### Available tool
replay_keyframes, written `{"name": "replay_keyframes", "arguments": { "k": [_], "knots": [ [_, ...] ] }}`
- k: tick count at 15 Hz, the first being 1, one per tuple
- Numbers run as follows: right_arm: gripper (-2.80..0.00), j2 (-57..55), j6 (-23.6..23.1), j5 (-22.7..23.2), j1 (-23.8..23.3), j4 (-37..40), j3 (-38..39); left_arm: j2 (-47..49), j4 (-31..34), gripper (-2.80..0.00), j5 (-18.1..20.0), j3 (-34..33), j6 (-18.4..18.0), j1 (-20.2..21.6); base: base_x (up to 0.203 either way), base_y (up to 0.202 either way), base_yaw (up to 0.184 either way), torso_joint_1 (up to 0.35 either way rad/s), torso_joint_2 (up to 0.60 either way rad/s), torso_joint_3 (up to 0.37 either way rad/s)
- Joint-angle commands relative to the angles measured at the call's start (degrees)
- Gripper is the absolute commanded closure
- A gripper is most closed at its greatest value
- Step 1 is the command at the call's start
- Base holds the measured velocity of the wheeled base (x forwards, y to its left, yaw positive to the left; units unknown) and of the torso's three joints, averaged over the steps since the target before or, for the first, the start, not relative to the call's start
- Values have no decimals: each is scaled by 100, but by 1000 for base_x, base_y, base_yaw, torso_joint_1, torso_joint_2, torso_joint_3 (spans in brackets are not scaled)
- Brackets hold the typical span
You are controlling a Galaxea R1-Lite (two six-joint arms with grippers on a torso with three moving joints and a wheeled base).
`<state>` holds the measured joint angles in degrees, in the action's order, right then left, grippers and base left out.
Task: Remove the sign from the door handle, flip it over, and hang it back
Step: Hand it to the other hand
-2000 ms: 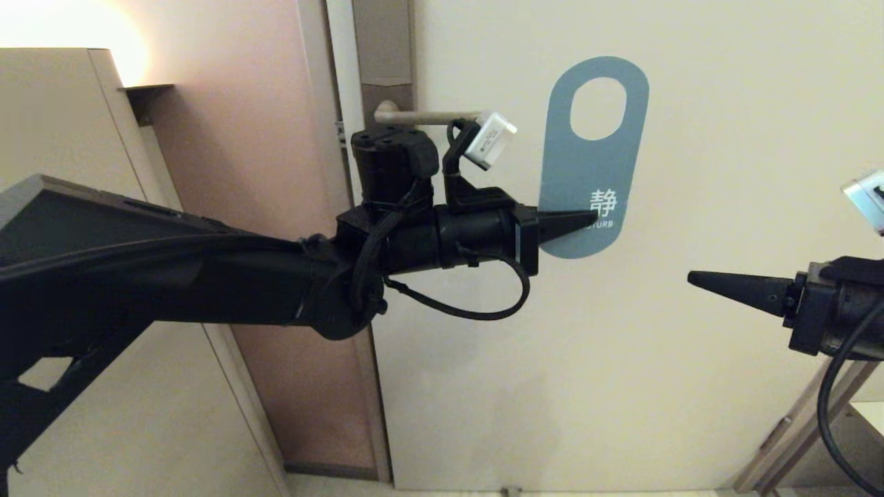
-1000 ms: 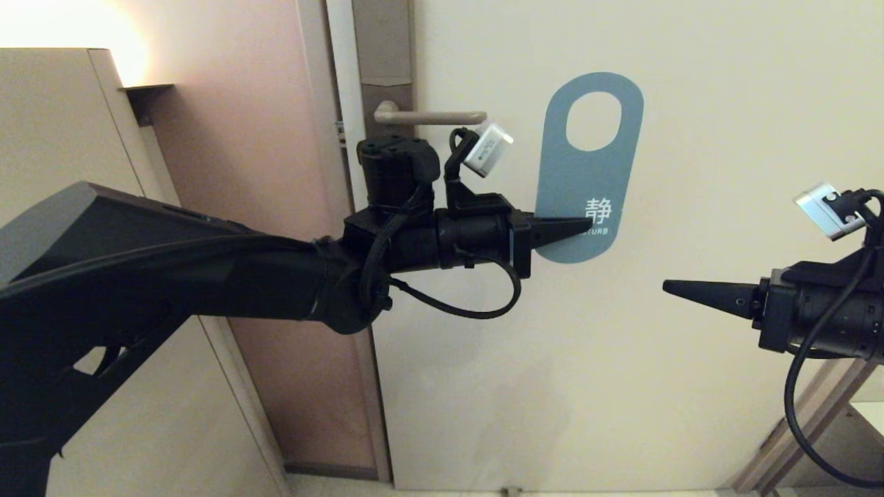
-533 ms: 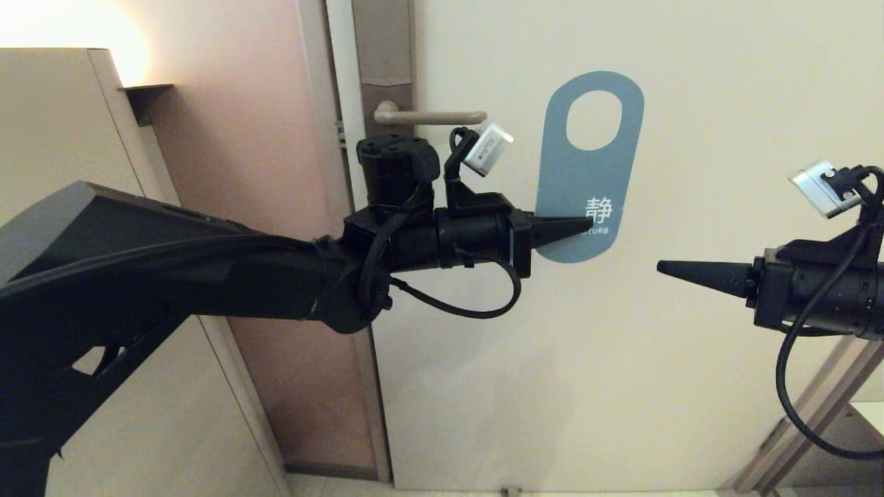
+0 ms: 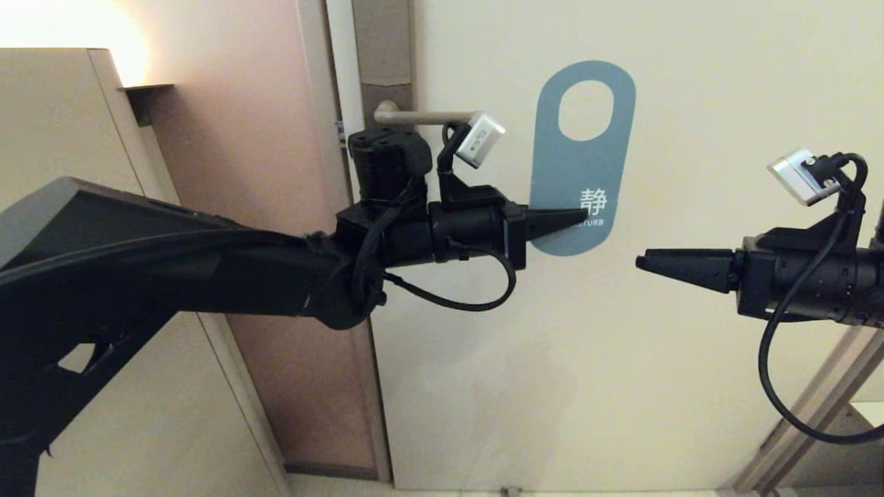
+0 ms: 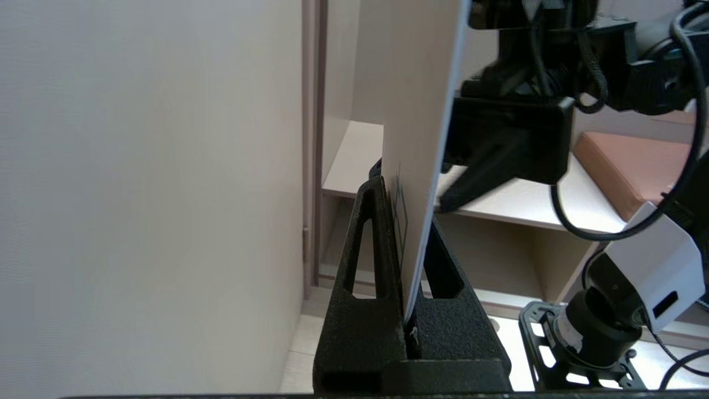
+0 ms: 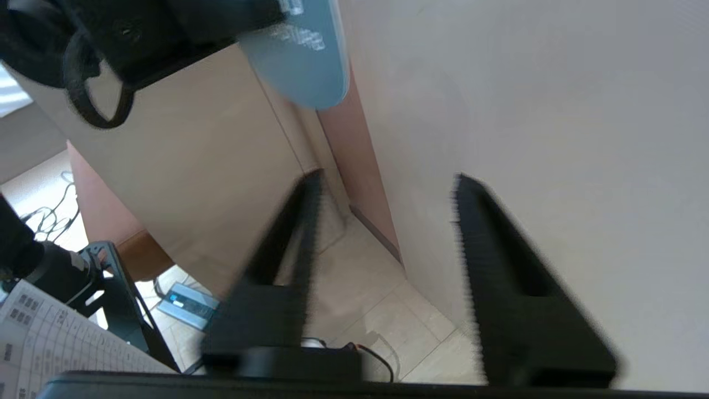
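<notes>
My left gripper (image 4: 577, 219) clamps the sign (image 4: 582, 155); my right gripper (image 4: 646, 263), jaws apart, should straddle its lower edge squarely before closing.

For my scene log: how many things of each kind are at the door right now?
Flat blue oblong sign with white text: 1
Slim beige metal lever door handle: 1
Black robot grippers, left gripper and right gripper: 2
Total: 4
</notes>
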<state>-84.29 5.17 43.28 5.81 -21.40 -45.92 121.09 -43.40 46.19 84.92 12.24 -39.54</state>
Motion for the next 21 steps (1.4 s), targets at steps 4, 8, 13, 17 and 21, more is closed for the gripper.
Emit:
{"name": "replay_keyframes", "arguments": {
  "k": [4,8,13,17,21],
  "knots": [
    [-280,-112,10,40,81,-99,-39,-6,-28,0,22,-28,48,16,0,0,0,0,0,0],
    [-280,-281,37,53,204,-436,16,5,-34,0,22,-28,294,7,0,0,0,0,0,0],
    [-280,-239,63,286,233,-646,116,51,-226,0,48,-24,732,-174,0,0,0,0,0,0],
    [-280,-71,71,401,228,-679,212,143,-792,0,57,-19,1264,-274,0,0,0,0,0,0],
    [-280,26,72,404,234,-690,160,169,-802,0,57,-37,1246,-330,0,0,0,0,0,0]
  ]
}}
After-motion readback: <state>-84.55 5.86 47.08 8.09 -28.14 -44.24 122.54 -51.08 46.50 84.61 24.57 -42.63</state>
